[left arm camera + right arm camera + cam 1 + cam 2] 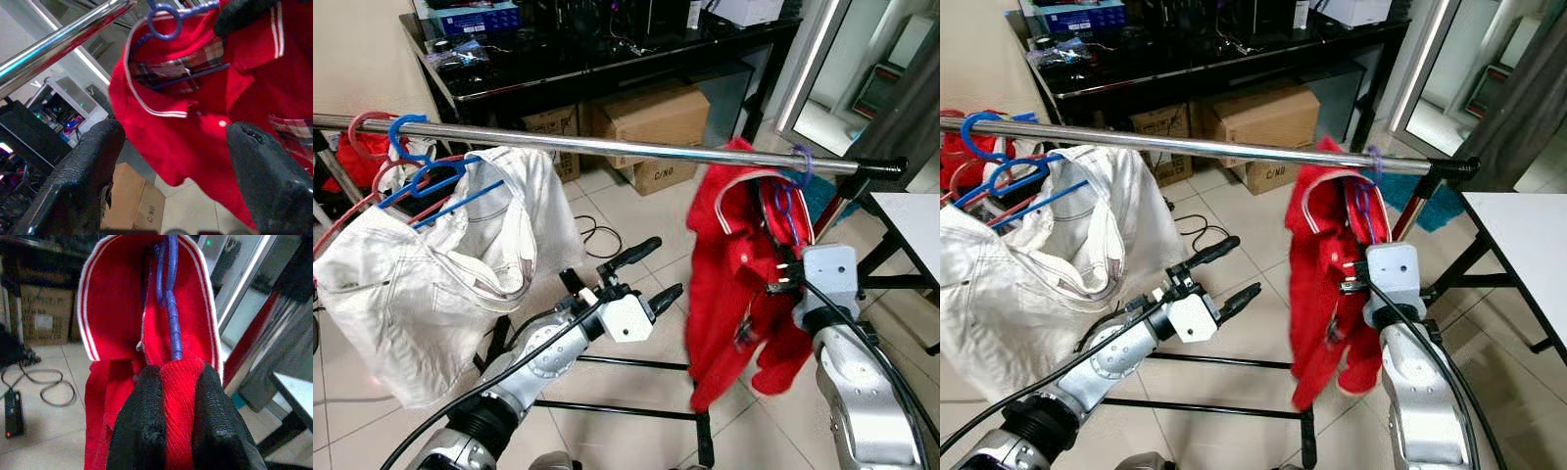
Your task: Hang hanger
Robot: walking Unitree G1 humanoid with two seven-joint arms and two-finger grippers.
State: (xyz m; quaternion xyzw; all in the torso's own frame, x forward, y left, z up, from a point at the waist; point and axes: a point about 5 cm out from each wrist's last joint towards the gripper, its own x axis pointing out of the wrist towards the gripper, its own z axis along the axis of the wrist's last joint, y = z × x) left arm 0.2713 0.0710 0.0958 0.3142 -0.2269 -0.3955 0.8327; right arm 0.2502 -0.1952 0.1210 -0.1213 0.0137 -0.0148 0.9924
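Observation:
A purple hanger (pixel 802 164) carries a red garment (pixel 734 264). Its hook sits over the steel rail (pixel 607 145) near the rail's right end. My right gripper (pixel 178 373) is shut on a fold of the red fabric just below the collar, and the hanger's purple arm (pixel 172 323) runs down into the pinch. My left gripper (pixel 666 266) is open below the rail, a little left of the garment and apart from it. Its wrist view looks up at the hanger hook (pixel 164 19) and the rail (pixel 58 46).
A white garment (pixel 431 284) on a blue hanger (pixel 421 176) fills the rail's left part, with a red item behind it. Cardboard boxes (pixel 651 122) stand under a black desk (pixel 607 59). A white table (pixel 911 220) is at the right. The rack's base bars (pixel 617 406) cross the tiled floor.

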